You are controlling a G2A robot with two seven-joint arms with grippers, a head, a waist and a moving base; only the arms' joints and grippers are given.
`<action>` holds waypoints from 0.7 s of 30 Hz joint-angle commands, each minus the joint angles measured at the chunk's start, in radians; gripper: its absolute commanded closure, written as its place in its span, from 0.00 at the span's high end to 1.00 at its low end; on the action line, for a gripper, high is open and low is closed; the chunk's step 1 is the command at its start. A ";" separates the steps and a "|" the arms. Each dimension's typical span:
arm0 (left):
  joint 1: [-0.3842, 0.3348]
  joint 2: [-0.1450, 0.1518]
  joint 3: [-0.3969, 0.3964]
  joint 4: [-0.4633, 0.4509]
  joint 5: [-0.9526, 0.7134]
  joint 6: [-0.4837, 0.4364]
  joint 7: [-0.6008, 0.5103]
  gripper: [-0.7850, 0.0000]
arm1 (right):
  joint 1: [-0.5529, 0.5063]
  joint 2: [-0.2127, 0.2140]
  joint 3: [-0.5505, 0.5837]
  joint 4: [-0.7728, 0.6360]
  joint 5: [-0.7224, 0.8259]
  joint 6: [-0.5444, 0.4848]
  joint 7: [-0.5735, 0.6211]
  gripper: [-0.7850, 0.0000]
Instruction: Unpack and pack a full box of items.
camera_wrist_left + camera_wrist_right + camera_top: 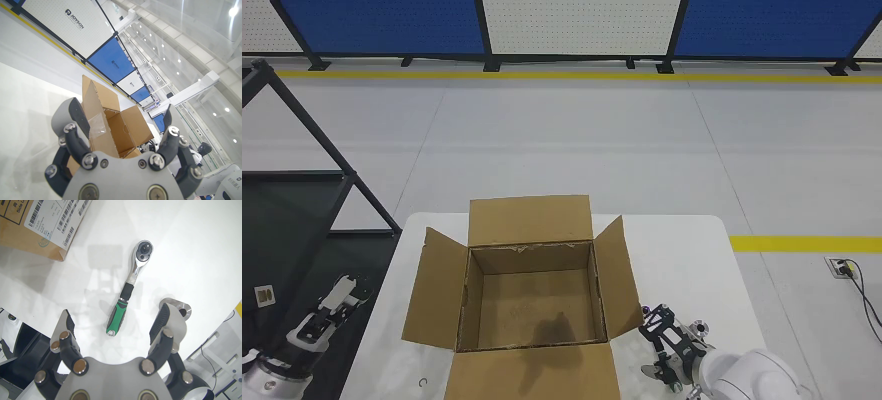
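Note:
An open cardboard box (pixel 532 220) stands in the middle of the white table (pixel 692 260), all flaps folded out; its floor looks bare apart from a shadow. A ratchet wrench (pixel 130 285) with a green and black handle lies flat on the table to the right of the box (pixel 37 228). My right gripper (pixel 116 311) hovers open just above the wrench's handle end, touching nothing; it sits by the box's front right corner (pixel 667 345). My left gripper (pixel 122 117) is open and empty, off the table's left edge (pixel 347 292), facing the box (pixel 117 125).
A small round metal piece (pixel 183 310) with a hole lies on the table beside one right finger. A dark metal frame (pixel 312 140) stands left of the table. The table's right edge runs straight, well away from the wrench.

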 commanded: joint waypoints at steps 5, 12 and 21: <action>0.000 0.000 0.000 0.000 0.000 0.000 0.000 1.00 | 0.000 0.000 0.000 0.000 0.000 0.000 0.000 1.00; 0.004 -0.005 0.010 -0.013 -0.050 -0.033 0.047 1.00 | -0.015 -0.001 -0.011 0.023 -0.018 0.021 -0.063 1.00; 0.017 -0.008 0.012 -0.027 -0.092 -0.095 0.063 1.00 | -0.042 0.005 0.062 0.025 -0.008 0.062 -0.107 1.00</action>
